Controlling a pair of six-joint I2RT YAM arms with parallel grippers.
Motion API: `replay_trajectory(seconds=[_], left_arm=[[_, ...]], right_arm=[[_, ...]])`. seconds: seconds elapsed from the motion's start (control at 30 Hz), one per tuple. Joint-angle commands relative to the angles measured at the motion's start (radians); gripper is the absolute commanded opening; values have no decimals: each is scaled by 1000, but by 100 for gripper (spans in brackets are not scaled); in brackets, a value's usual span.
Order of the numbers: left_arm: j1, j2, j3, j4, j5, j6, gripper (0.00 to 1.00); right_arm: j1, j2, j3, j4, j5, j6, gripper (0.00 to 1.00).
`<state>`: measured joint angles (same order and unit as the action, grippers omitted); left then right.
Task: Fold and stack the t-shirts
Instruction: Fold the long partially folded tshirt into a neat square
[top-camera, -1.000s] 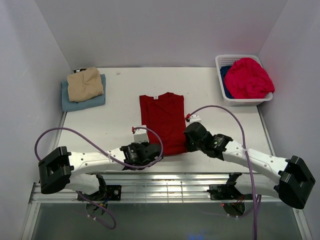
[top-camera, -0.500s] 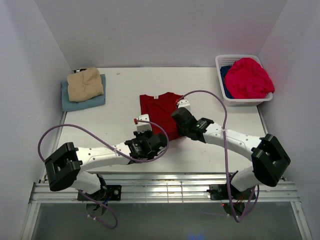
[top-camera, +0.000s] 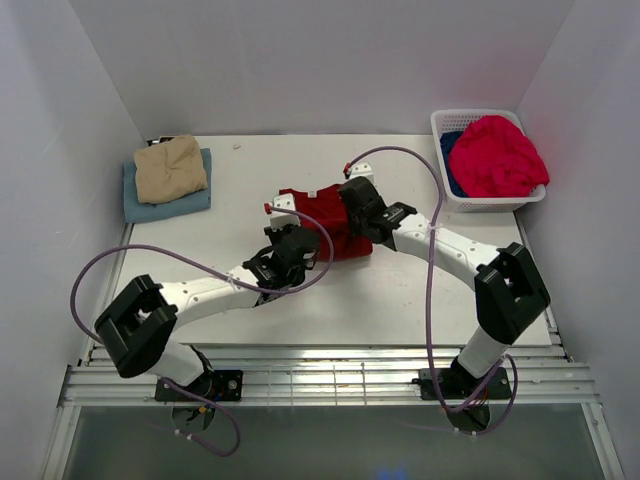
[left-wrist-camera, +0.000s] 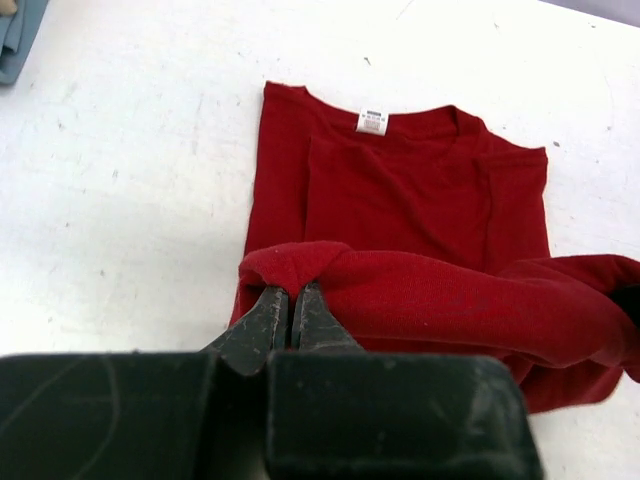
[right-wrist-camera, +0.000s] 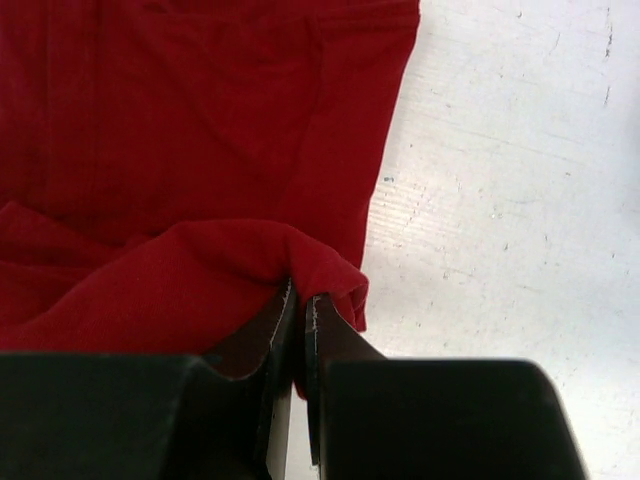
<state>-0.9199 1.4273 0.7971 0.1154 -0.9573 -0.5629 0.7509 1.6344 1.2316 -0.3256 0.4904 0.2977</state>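
The dark red t-shirt (top-camera: 322, 212) lies in the middle of the table (top-camera: 240, 180), collar away from the arms. Its sides are already folded in, and its lower hem is raised off the surface and doubled back over the body. The step in hand is judged to be the bottom-to-top fold.

For this to be done well, both hem corners should be carried at equal height and equal pace toward the collar label (left-wrist-camera: 371, 121), so that the fold line runs square across the shirt. The cloth between the corners should be kept lightly stretched; in the left wrist view it bulges as a soft roll, which could set a crease if it is lowered that way. The hem should be laid down flush with the shoulders before anything is let go.

The left gripper (left-wrist-camera: 290, 300) is clamped on the left corner of the hem, its jaws pressed together with a pinch of red cloth between them. The right gripper (right-wrist-camera: 298, 295) is likewise closed tightly on the right corner.

Further out, a tan t-shirt (top-camera: 170, 168) is stacked on a light blue t-shirt (top-camera: 165, 208) at the far left. A bright pinkish-red t-shirt (top-camera: 497, 157) and a deep blue t-shirt (top-camera: 450, 150) are seen in the white basket (top-camera: 440, 122) at the far right.
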Motion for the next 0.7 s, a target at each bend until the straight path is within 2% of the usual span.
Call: replay_trajectory(seconds=[0.0,0.23,0.67], left_arm=[[55,47,36,104,64,86,0],[138,149,77,191,155,136,0],[243,318,198,267,256,201,0]], right_arm=[[-30,53,80,54,-3,-60,8],[-71,197,192,77,-38,-107,8],[-134,367,385,77,-92,-147,8]])
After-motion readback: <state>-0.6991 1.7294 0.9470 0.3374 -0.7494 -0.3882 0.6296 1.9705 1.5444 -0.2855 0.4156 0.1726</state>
